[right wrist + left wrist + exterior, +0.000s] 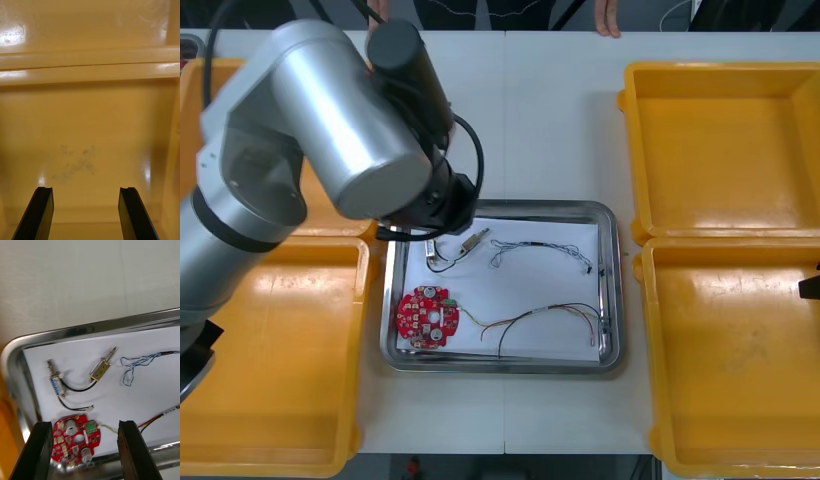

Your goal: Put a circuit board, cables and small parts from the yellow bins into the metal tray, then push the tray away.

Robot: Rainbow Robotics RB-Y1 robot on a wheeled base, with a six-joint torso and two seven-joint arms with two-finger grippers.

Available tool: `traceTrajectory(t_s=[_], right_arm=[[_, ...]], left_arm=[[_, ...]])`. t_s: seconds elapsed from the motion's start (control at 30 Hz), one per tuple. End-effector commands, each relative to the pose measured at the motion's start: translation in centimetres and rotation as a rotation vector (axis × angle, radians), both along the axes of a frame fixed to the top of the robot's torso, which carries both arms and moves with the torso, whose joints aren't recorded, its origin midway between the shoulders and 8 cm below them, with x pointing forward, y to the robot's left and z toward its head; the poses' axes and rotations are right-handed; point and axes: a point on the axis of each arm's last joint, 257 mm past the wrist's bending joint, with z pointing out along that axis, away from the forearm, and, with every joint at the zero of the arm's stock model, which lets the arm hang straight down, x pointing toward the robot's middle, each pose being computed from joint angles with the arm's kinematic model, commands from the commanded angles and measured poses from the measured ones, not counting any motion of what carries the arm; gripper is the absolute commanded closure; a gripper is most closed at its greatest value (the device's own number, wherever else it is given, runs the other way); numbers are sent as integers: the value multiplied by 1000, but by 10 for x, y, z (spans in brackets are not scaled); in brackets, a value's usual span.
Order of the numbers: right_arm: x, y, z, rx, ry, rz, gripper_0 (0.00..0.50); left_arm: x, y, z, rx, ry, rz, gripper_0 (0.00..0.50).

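Your left claw: spread above the shiny metal tray holding a round red circuit board.
Your right claw: spread over a glossy yellow bin.

Assembly lab or workshop; yellow bins flank a metal tray

**Camera layout: one overhead, two wrist-mounted.**

The front view sits high above the arms and faces steeply down. It takes in the surface from near edge to far edge, all four yellow bins and the central metal tray. The left wrist view hangs close over the tray's left half, looking past the left end effector toward the tray's far edge; the front view shares that half. The right wrist view sits close inside the near right bin, looking past the right end effector at the two abutting rims.
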Motion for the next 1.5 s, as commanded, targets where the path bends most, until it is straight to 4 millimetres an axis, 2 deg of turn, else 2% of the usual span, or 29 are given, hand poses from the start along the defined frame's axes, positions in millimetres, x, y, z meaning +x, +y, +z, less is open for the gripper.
traceTrajectory(t_s=[0.03, 0.17, 0.27, 0.4, 0.63, 0.83, 1.0, 1.2, 1.5], right_arm=[[4, 3, 14, -19, -27, 13, 0], [7, 14, 20, -47, -30, 66, 0], [12, 24, 25, -68, -33, 114, 0], [18, 50, 34, -70, -38, 205, 0], [24, 95, 49, -48, -61, 351, 0], [24, 145, 55, -90, -74, 512, 0], [17, 177, 46, -134, -57, 631, 0], [2, 220, 31, -145, -21, 774, 0], [-16, 269, 3, -213, 7, 945, 0]], left_arm=[[0, 39, 50, 17, -42, -42, 0], [-3, 63, 72, -38, -67, -80, 0], [-7, 80, 81, -41, -79, -110, 0], [-12, 106, 88, -29, -106, -127, 0], [-23, 162, 79, 42, -106, -101, 0], [-43, 210, 65, 94, -88, -55, 0], [-59, 236, 51, 97, -45, -18, 0], [-74, 267, 48, 103, -25, 36, 0], [-91, 290, 37, 118, 14, 66, 0]])
